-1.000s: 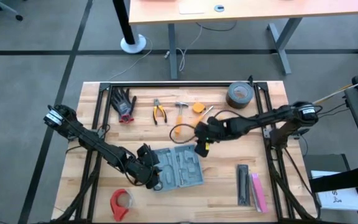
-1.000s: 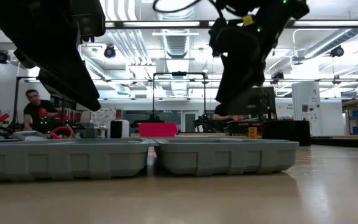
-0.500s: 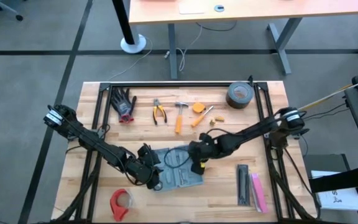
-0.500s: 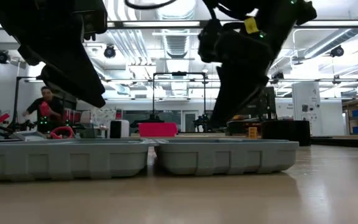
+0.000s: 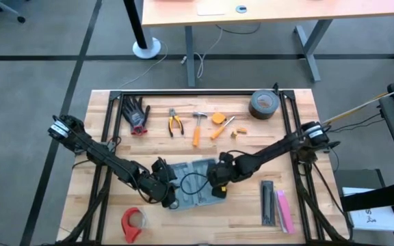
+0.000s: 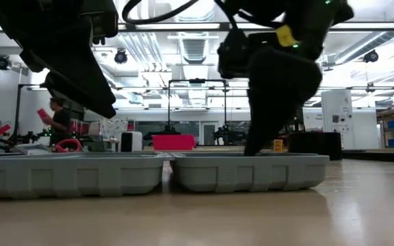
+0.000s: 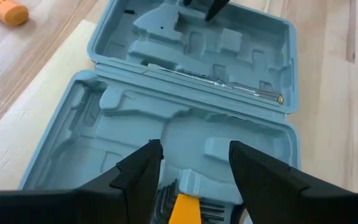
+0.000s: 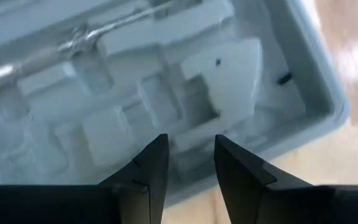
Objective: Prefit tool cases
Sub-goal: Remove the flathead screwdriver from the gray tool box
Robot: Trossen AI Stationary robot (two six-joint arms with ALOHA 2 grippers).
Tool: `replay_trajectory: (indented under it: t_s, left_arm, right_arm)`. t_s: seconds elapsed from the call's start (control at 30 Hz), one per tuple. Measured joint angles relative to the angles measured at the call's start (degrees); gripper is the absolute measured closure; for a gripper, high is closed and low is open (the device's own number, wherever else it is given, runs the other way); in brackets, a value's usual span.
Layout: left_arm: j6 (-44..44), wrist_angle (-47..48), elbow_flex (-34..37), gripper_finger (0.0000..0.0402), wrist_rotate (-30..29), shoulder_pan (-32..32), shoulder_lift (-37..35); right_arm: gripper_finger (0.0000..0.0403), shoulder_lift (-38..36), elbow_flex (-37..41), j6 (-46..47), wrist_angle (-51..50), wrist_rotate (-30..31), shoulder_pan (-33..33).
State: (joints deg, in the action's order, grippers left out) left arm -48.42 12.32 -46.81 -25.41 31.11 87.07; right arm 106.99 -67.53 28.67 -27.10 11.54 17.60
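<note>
One tool case (image 5: 195, 183) is lying open & flat at the front-centre of the wooden surface (image 5: 252, 140), its two tray halves side by side w/ the long axis running left-right (hinge line crossing it front-to-back). Left gripper (image 5: 167, 193) is hovering over the case's left half, fingers (image 7: 138, 168) spread fairly wide, holding nothing. Right gripper (image 5: 217, 186) is hanging over the right half, fingers (image 8: 151, 163) at a narrow gap, empty. Also on the surface: one hammer (image 5: 198, 126), one pair of pliers (image 5: 176, 123), two tape rolls (grey (image 5: 263, 104), red (image 5: 133, 221)).
</note>
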Motion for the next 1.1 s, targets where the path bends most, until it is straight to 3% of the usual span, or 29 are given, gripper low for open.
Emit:
replay_trajectory:
  t_s: [0.5,0.9,1.1]
  left_arm:
    - [0.1,0.0,0.0,0.0204,0.5,0.0,0.0]
    - [1.4,-2.4,0.0,0.0175,1.2,0.0,0.0]
    - [2.6,-4.4,0.0,0.0177,2.4,-0.1,0.0]
  right_arm:
    - [0.0282,-0.3,0.2,6.6,-9.0,0.5,6.2]
    - [0.0302,-2.9,0.5,12.9,-16.9,-0.1,10.8]
    - [0.0293,-7.8,0.5,18.4,-18.4,7.7,14.2]
